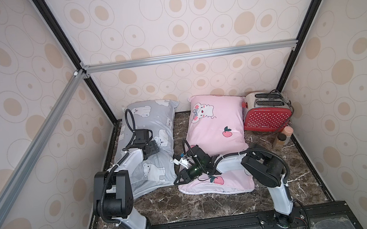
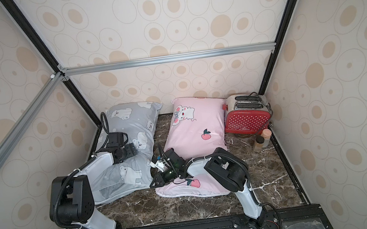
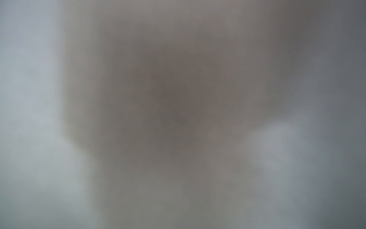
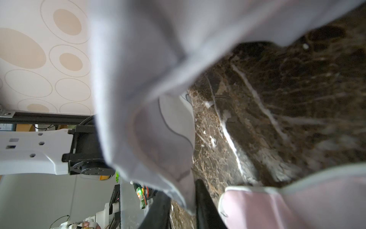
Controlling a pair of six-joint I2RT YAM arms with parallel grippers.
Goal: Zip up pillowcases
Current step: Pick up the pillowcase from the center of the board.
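Two pillowcases lie side by side on the marble table. The grey pillowcase (image 1: 152, 123) (image 2: 131, 126) with white bears is on the left, the pink pillowcase (image 1: 217, 125) (image 2: 196, 127) with peaches on the right. My left gripper (image 1: 152, 149) (image 2: 132, 151) presses down on the middle of the grey one, jaws spread wide; its wrist view is only a grey blur. My right gripper (image 1: 178, 180) (image 2: 154, 182) reaches to the grey pillowcase's near right corner. In the right wrist view that grey corner (image 4: 184, 198) hangs between the narrowly parted fingers of the right gripper (image 4: 183, 190), beside the pink pillowcase's white-edged end (image 4: 287, 202).
A red dotted toaster (image 1: 265, 112) stands at the back right against the wall, with two small bottles (image 1: 282, 139) in front of it. Dark marble table (image 1: 200, 203) shows between the pillows and along the near edge. Patterned walls close in three sides.
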